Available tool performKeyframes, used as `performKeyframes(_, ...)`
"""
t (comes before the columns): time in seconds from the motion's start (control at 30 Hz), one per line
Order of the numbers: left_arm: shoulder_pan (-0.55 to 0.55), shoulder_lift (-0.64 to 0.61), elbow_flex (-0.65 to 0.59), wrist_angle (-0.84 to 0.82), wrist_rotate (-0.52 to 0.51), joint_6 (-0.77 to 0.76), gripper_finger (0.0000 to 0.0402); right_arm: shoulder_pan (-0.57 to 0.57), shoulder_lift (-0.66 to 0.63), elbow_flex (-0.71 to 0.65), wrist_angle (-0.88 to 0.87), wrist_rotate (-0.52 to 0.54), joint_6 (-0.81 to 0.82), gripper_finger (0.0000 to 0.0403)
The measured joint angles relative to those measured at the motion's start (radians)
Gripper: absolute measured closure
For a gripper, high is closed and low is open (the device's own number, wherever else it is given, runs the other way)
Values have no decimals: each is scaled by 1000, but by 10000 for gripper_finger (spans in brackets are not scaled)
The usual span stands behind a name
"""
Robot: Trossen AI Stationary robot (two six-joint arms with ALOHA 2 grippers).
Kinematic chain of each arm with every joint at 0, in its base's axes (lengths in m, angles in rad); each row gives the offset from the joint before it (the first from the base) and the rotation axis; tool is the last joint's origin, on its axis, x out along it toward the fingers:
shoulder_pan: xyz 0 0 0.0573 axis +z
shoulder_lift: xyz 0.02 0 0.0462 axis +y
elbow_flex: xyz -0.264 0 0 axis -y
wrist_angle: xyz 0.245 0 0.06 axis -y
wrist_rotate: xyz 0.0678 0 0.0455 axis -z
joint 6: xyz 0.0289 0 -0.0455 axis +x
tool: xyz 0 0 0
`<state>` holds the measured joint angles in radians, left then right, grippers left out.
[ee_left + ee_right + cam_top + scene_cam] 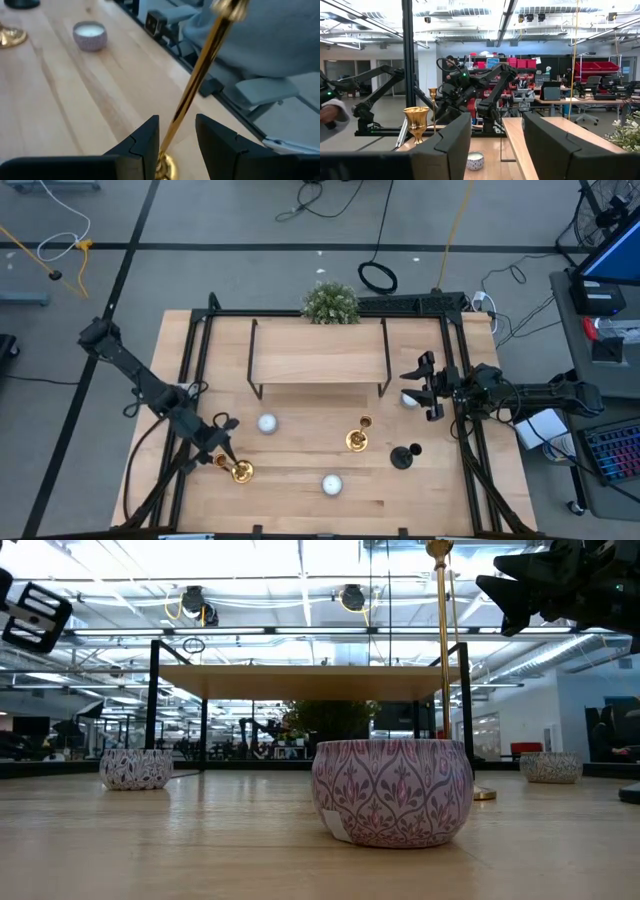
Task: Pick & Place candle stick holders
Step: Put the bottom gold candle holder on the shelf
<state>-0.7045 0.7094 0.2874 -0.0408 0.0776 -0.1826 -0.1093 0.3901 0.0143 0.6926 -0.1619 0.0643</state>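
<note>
One gold candlestick [240,471] stands near the table's front left. My left gripper [222,446] is open and raised around it. In the left wrist view the slim gold stem [195,85] rises between the two fingers, and the round base [166,168] shows below them. A second gold candlestick [357,440] stands right of centre; it also shows in the low view [441,660]. The short black holder [403,457] stands to its right. My right gripper [430,386] is open and empty, raised near the table's right edge. My left gripper has one finger on each side of the candlestick's stem, well above the base [169,136], coming in raised and slanting from the table's left. One finger [147,142] lies right beside the stem and a gap shows at the other. I cannot tell whether it touches.
Three patterned candle tins stand on the table [267,423], [331,484], [410,400]. A wooden riser on black legs [320,355] fills the far middle. A bushy green plant [330,302] stands behind it. A black frame [460,380] runs along the table's edges.
</note>
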Motion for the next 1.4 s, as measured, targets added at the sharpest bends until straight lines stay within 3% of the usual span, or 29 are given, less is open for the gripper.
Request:
performKeyframes(0.2,-6,13,0,86,-26,50,270,0,0,0,0,0,0,231)
performKeyframes(0.57,-5,13,0,97,-92,129,271,0,0,0,0,0,0,232)
performKeyframes(0.7,-5,13,0,97,-98,182,297,0,0,0,0,2,0,232)
performKeyframes(0.9,-6,13,0,95,-86,173,383,0,0,0,0,3,-7,232)
performKeyframes(1.1,-5,13,-1,134,-131,187,368,0,0,0,0,3,-32,232)
performKeyframes(1.27,-5,13,-1,232,-140,233,386,0,0,0,0,3,-57,232)
performKeyframes(1.4,-5,13,0,297,-220,235,381,0,0,0,14,4,-83,232)
